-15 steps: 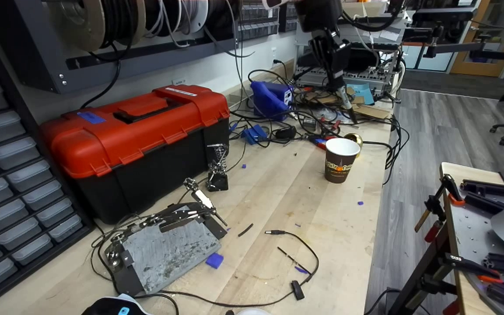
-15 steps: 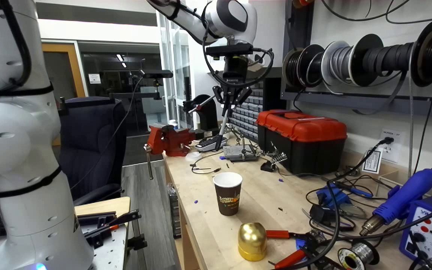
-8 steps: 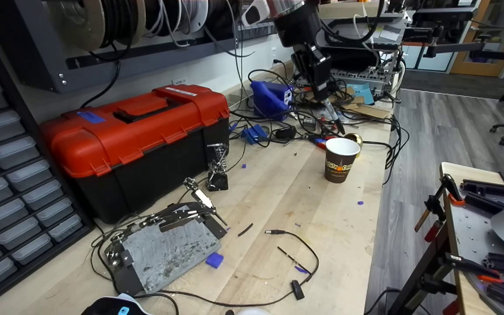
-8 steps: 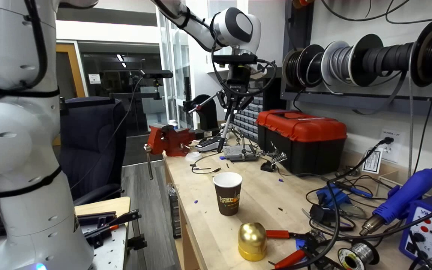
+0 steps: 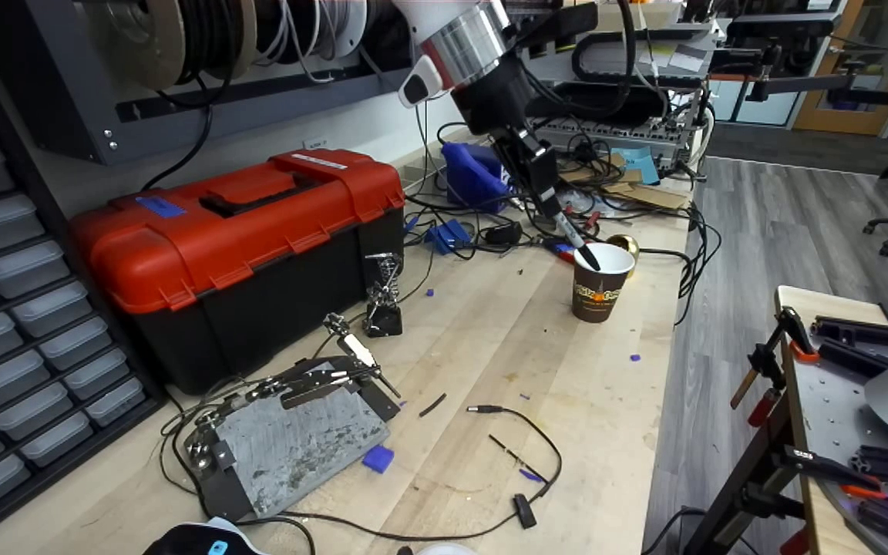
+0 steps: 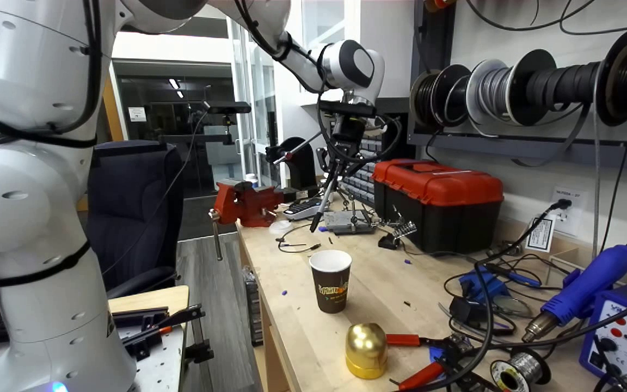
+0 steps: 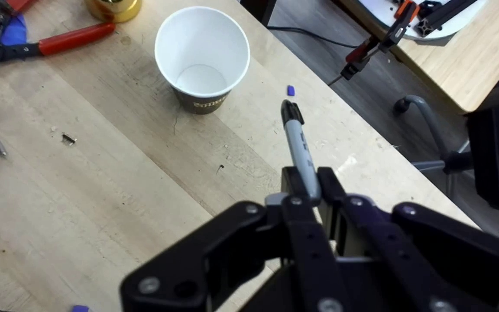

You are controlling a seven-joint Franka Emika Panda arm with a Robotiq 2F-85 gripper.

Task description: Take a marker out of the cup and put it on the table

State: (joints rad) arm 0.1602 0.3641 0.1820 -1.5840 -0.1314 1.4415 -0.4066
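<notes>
My gripper [image 7: 309, 184] is shut on the grey-white marker [image 7: 300, 145] near one end. The marker's black end points away from the fingers and slants downward. It hangs in the air above the table [image 7: 102, 182]. The marker also shows in both exterior views [image 5: 567, 228] [image 6: 325, 197], below the gripper [image 5: 550, 206] [image 6: 332, 181]. The brown paper cup [image 5: 595, 299] stands upright on the table and looks empty inside in the wrist view [image 7: 204, 104]. The marker's tip overlaps the cup's rim in an exterior view, but the cup [image 6: 331, 288] stands apart from it.
A gold dome [image 6: 366, 351] and red-handled pliers [image 6: 422, 375] lie beside the cup. A red toolbox [image 5: 259, 231], a metal-plate stand [image 5: 297, 439] and a thin black cable [image 5: 556, 455] are on the table. A red vise [image 6: 245, 204] sits at its far edge.
My gripper has moved lower with the marker still in it, and away from the cup's far side toward the metal-plate stand. The marker has tilted more. The cup has not moved.
</notes>
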